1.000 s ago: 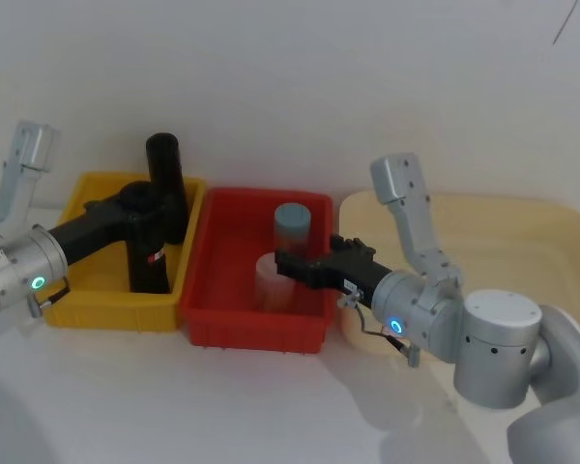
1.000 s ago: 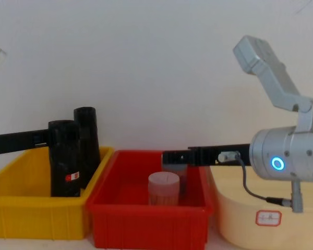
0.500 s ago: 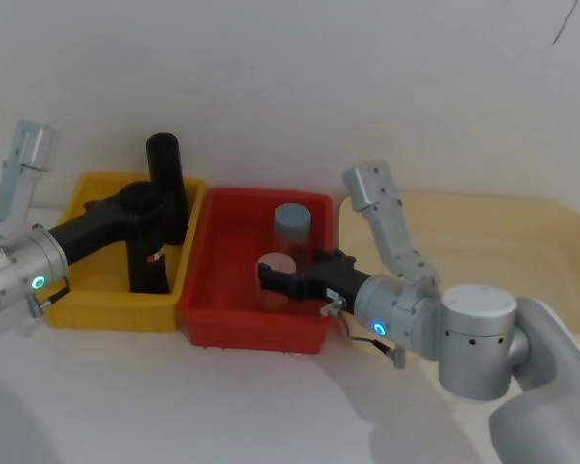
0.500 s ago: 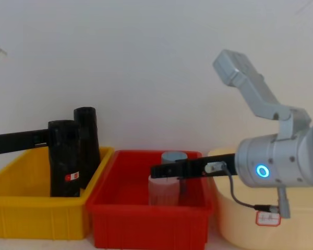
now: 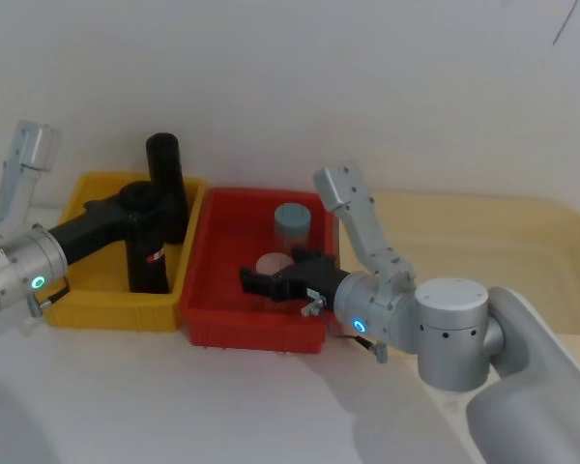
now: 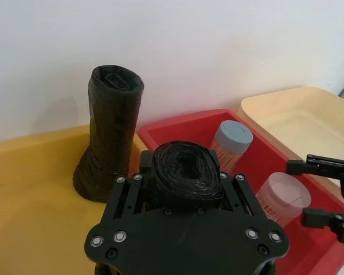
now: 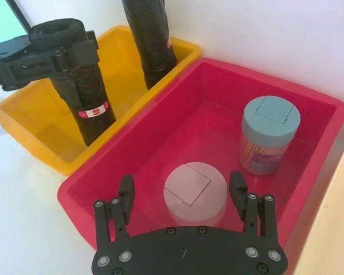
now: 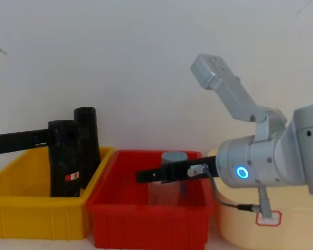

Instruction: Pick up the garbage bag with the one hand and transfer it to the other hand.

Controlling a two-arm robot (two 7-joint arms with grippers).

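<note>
White wall behind: left claw (image 5: 143,205) clamps the garbage bag (image 5: 153,259) in its yellow bin (image 5: 101,311), right claw (image 5: 254,283) wide; next, probably lift and pass

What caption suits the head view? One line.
Left gripper clamps the labelled garbage bag in the yellow bin while the open right gripper reaches across the red bin.

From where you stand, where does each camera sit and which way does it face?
Head: high up, looking down on the yellow bin and red bin; left arm and right arm show.
Chest: lower, looking level across the bins; right arm large.
Left wrist: behind the left claw, facing the garbage bag it grips.
Right wrist: behind the open right claw, looking down at the pink-lidded jar.
Shared: both wrist views show the garbage bag.
</note>
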